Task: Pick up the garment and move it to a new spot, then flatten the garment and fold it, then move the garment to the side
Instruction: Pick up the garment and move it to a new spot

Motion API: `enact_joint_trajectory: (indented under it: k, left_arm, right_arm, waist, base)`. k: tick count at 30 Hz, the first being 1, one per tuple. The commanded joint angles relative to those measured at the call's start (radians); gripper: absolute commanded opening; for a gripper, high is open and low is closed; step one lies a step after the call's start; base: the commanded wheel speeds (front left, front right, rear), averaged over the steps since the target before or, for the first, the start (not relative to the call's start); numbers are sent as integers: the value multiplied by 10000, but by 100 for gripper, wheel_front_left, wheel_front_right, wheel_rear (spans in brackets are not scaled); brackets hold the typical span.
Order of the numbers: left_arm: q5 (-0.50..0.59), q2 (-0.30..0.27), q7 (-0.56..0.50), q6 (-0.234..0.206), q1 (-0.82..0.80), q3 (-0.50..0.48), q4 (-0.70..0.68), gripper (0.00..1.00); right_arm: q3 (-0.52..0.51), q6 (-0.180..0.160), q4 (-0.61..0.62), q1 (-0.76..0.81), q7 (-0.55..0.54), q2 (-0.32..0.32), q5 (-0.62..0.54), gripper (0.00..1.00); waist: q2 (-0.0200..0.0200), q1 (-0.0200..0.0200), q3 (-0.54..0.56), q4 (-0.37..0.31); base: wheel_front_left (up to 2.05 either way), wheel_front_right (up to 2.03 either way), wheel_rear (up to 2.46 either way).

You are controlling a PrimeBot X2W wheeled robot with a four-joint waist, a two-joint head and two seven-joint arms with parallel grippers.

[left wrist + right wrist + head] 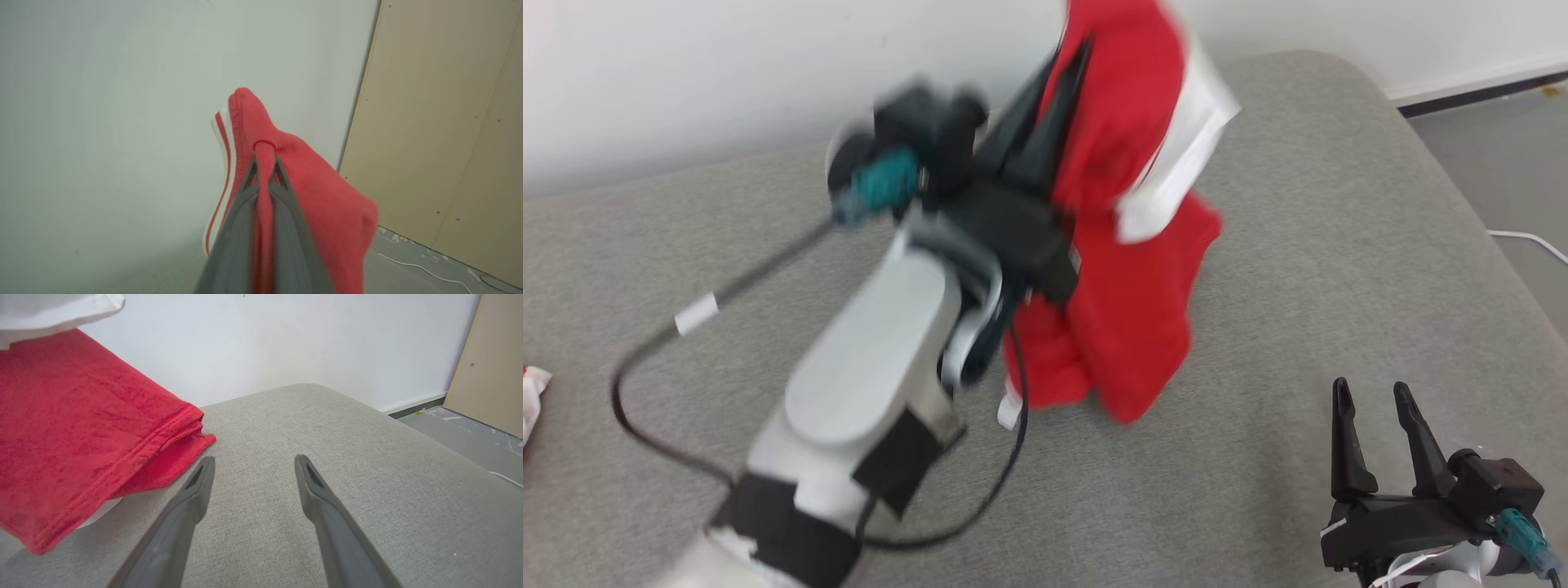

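The left hand (1080, 55) is raised over the far half of the grey fabric-covered cushion (1339, 269), close to its far edge by the white wall (686, 73). Its two long dark fingers are pressed together and clamped on a pinch of the red cotton garment with white striped trim (1127, 310). In the left wrist view, the left hand (265, 161) has a narrow fold of the garment (327, 192) squeezed between its fingers, and the rest of the cloth bunches above and to the side of the tips.

The garment hangs from that grip in a loose bundle, with a white band turned outward near the top. Its lower folds reach down toward the middle of the cushion; I cannot tell whether they rest on it. The left arm and the garment are blurred in the head view.

The right hand (1370, 388) sits low near the cushion's near right corner, fingers spread wide apart and holding nothing. In the right wrist view, the right hand (254, 459) points across bare cushion, with the garment's (61, 437) hemmed edge just beside its one finger and not touching it.

A black cable (645, 425) loops beside the left arm. A scrap of red and white cloth (531, 400) lies at the cushion's left edge.
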State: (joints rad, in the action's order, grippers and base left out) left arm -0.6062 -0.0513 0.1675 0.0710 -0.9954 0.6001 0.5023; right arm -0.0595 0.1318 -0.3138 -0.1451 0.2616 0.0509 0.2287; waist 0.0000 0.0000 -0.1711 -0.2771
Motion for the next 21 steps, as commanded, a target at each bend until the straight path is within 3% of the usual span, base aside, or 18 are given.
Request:
enact_joint_trajectory:
  k: [1, 13, 14, 15, 16, 21]
  left_arm:
    - [-78, 1, 199, -109, 510, -21, 96, 0]
    - [-219, -1425, 982, -797, 4798, -1145, 129, 0]
    - [-115, -1485, 988, -838, 5048, -1319, -66, 16]
    - [49, -1553, 982, -873, 5325, -1438, -241, 90]
    - [199, -1568, 978, -848, 5588, -1552, -416, 100]
    - [993, -1517, 980, -757, 6576, -2466, -1590, 100]
  right_arm:
    - [8, -23, 32, 49, 44, -12, -105, 100]
    - [-54, -23, 154, 172, 31, -6, -445, 100]
    - [-40, -23, 152, 184, 30, -7, -480, 100]
    - [-10, -23, 156, 182, 20, -7, -488, 100]
    - [-22, -23, 165, 196, 10, -4, -528, 100]
    - [-33, -21, 283, 289, -120, -6, -668, 100]
  waist:
    - [0, 0, -57, 209]
    - [0, 0, -54, 1107]
    - [0, 0, -32, 1185]
    - [0, 0, -5, 1259]
    - [0, 0, 42, 1348]
    - [0, 0, 307, 1759]
  base:
    - [0, 0, 0]
    - [0, 0, 0]
    - [0, 0, 0]
    - [0, 0, 0]
    - [0, 0, 0]
    - [0, 0, 0]
